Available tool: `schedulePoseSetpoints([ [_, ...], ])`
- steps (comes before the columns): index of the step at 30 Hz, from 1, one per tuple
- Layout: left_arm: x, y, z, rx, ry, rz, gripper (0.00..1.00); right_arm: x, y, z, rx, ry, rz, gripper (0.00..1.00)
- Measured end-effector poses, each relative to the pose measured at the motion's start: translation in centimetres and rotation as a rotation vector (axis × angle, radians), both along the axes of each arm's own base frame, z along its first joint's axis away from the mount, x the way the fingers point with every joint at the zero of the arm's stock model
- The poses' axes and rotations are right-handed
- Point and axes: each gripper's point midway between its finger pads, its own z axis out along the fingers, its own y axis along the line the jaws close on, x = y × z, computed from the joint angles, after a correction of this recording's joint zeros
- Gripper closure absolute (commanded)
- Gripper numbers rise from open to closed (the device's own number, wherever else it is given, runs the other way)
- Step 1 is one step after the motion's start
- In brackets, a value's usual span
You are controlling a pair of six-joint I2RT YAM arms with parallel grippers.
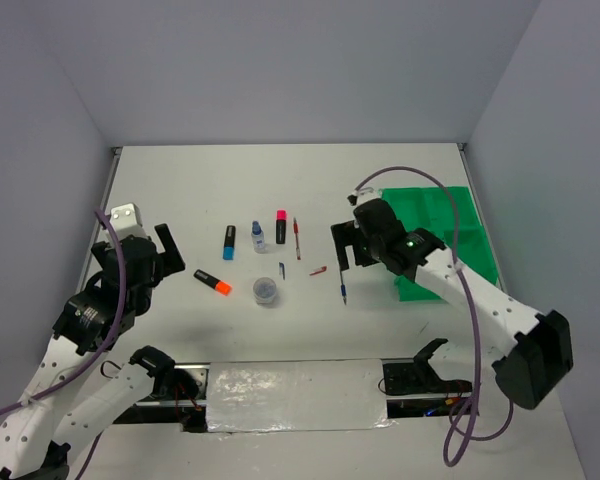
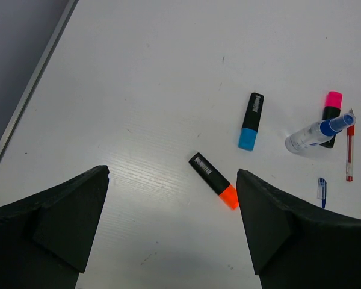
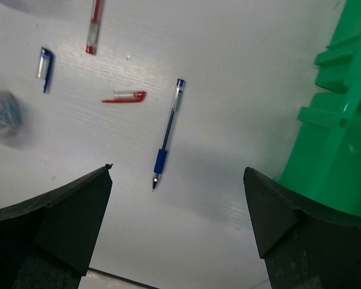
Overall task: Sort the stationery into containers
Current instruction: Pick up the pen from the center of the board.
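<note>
The stationery lies mid-table: orange-capped highlighter [image 1: 212, 283] [image 2: 214, 180], blue-capped highlighter [image 1: 228, 242] [image 2: 251, 120], pink-capped highlighter [image 1: 280, 226] [image 2: 331, 114], blue-capped clear bottle [image 1: 258, 235] [image 2: 316, 133], red pen [image 1: 297, 238] [image 3: 94, 27], clear jar [image 1: 266, 290] [image 3: 3, 117], blue pen [image 1: 343, 288] [image 3: 167, 135]. The green tray [image 1: 450, 240] [image 3: 343, 120] stands at the right. My left gripper [image 1: 170, 252] [image 2: 172, 171] is open and empty, left of the orange highlighter. My right gripper [image 1: 346, 250] [image 3: 177, 170] is open and empty above the blue pen, just left of the tray.
A loose blue pen cap [image 1: 281, 270] [image 3: 44, 65] and a red cap [image 1: 318, 271] [image 3: 125, 96] lie between the jar and the blue pen. Grey walls close in the table at the back and sides. A taped strip runs along the near edge [image 1: 295, 395].
</note>
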Motion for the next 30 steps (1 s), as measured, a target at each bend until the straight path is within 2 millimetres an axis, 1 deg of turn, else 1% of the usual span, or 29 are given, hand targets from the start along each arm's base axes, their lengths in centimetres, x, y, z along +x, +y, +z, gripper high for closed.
schedulePoseSetpoints([
  [2, 0.0, 0.0, 0.0, 0.000, 0.000, -0.001, 0.01, 0.0, 0.5, -1.6, -0.074, 0.047, 0.068, 0.02],
  [5, 0.0, 0.0, 0.0, 0.000, 0.000, -0.001, 0.01, 0.2, 1.2, -2.4, -0.134, 0.081, 0.158, 0.00],
  [9, 0.0, 0.0, 0.0, -0.001, 0.000, -0.002, 0.01, 2.0, 2.8, -2.3, -0.135, 0.108, 0.168, 0.07],
  [10, 0.0, -0.1, 0.0, -0.002, -0.001, -0.003, 0.01, 2.5, 3.2, -2.6, -0.129, 0.114, 0.160, 0.09],
  [11, 0.0, -0.1, 0.0, -0.003, -0.001, -0.005, 0.01, 2.9, 3.6, -3.2, -0.125, 0.123, 0.144, 0.11],
  [12, -0.1, -0.1, 0.0, -0.005, -0.004, -0.006, 0.01, 3.1, 3.8, -4.0, -0.125, 0.143, 0.130, 0.15],
  [14, -0.2, -0.1, 0.1, -0.010, -0.011, -0.008, 0.01, 3.0, 3.8, -6.3, -0.138, 0.196, 0.099, 0.21],
  [15, -0.2, 0.0, 0.2, -0.013, -0.017, -0.008, 0.01, 2.8, 3.7, -7.5, -0.145, 0.224, 0.086, 0.27],
  [16, -0.3, 0.0, 0.3, -0.014, -0.020, -0.008, 0.01, 2.4, 3.6, -8.6, -0.153, 0.249, 0.079, 0.31],
  [17, -0.3, 0.0, 0.3, -0.015, -0.022, -0.008, 0.01, 2.0, 3.3, -9.6, -0.163, 0.277, 0.069, 0.33],
  [19, -0.3, -0.1, 0.3, -0.016, -0.021, -0.011, 0.01, 1.6, 3.1, -10.8, -0.175, 0.312, 0.052, 0.36],
  [20, -0.3, -0.1, 0.2, -0.016, -0.020, -0.012, 0.01, 1.5, 3.1, -11.3, -0.178, 0.323, 0.047, 0.40],
  [23, -0.3, -0.1, 0.2, -0.018, -0.019, -0.014, 0.01, 1.3, 3.0, -12.0, -0.176, 0.339, 0.035, 0.46],
  [25, -0.3, -0.1, 0.2, -0.018, -0.019, -0.014, 0.01, 1.1, 3.0, -12.4, -0.172, 0.347, 0.030, 0.47],
  [27, -0.3, -0.1, 0.3, -0.019, -0.021, -0.014, 0.01, 0.9, 3.0, -13.0, -0.164, 0.360, 0.027, 0.50],
  [30, -0.4, -0.1, 0.3, -0.020, -0.024, -0.014, 0.01, 0.3, 2.9, -14.0, -0.155, 0.388, 0.026, 0.52],
])
